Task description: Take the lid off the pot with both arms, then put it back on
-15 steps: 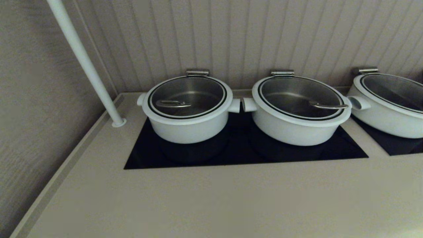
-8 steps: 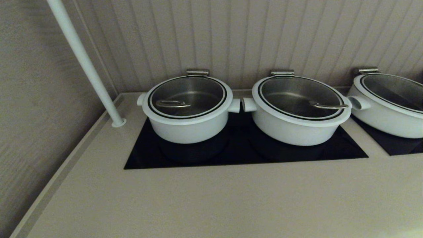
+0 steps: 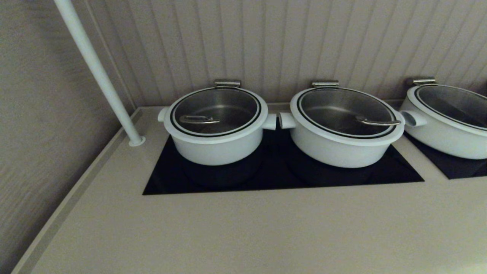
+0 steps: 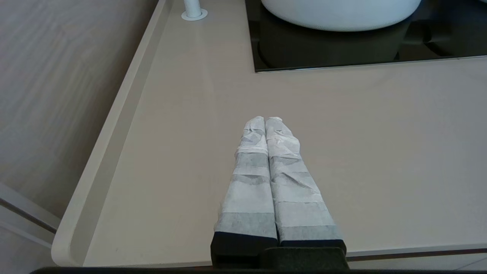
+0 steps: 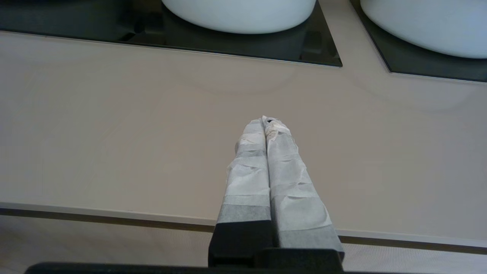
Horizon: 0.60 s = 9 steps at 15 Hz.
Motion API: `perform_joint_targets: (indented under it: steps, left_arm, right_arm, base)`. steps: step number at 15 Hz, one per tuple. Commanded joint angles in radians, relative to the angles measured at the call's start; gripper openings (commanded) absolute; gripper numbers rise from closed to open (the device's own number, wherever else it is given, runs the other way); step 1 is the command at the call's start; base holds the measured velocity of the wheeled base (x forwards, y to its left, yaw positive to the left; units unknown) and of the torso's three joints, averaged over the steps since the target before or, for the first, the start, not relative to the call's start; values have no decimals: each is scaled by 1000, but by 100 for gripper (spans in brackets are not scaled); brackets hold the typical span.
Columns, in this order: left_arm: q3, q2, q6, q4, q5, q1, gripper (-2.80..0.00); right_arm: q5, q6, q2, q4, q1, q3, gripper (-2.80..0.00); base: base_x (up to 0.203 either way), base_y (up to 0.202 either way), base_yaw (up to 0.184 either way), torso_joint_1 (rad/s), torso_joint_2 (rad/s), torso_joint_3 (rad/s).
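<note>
The pot (image 3: 215, 146) is white, wide and shallow, and stands at the left of the black hob. Its glass lid (image 3: 215, 110) with a white rim and a steel loop handle (image 3: 198, 120) sits on it. Neither arm shows in the head view. My left gripper (image 4: 265, 120) is shut and empty over the bare counter near the front edge; the pot's base (image 4: 338, 15) lies ahead of it. My right gripper (image 5: 266, 122) is shut and empty over the counter near the front edge, short of the hob.
A wider white pot (image 3: 342, 146) with its lid stands just right of the task pot, handles almost touching. A third pot (image 3: 445, 133) stands at the far right. A white pole (image 3: 97, 72) rises from the counter's back left. A ribbed wall runs behind.
</note>
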State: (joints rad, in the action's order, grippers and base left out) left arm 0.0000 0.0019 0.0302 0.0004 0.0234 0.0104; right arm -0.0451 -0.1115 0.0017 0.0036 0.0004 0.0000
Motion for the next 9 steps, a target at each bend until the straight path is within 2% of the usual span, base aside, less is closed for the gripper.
perform_joint_targets:
  steps: [1,4,9]
  left_arm:
    - [0,0,0,0,0,0,-280]
    - [0,0,0,1,0,0,-280]
    - [0,0,0,0,0,0,-280]
  right_arm:
    - [0,4,1,-1,1,0,-280]
    - [25,24,1,1,1,0,-280]
    - [24,49,1,-2,1,0,-280]
  base:
    - [0,0,0,0,0,0]
    - [0,0,0,0,0,0]
    - [0,0,0,0,0,0]
